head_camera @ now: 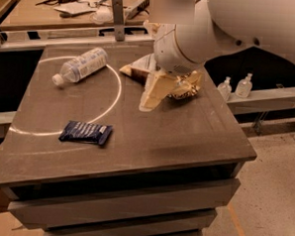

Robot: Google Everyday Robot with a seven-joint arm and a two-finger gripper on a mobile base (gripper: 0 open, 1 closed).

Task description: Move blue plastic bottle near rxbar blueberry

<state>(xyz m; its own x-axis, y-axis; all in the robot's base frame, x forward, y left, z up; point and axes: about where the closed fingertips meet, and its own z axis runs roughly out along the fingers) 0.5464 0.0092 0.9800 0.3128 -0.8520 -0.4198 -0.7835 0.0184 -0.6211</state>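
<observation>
The blue plastic bottle (83,64) lies on its side at the back left of the dark table (186,137), cap pointing front-left, inside a white painted arc. The rxbar blueberry (86,132) lies flat near the front left, a dark navy wrapper with white print. My gripper (148,99), cream-coloured on a thick white arm (201,38), hangs over the middle of the table. It is to the right of the bottle and behind and to the right of the bar, and touches neither. It holds nothing that I can see.
A brown-and-cream chip bag (185,86) lies at the back centre, partly hidden by my arm. Two tiny clear pump bottles (235,86) stand on a ledge to the right. A cluttered workbench (74,9) runs behind the table. The floor lies to the right.
</observation>
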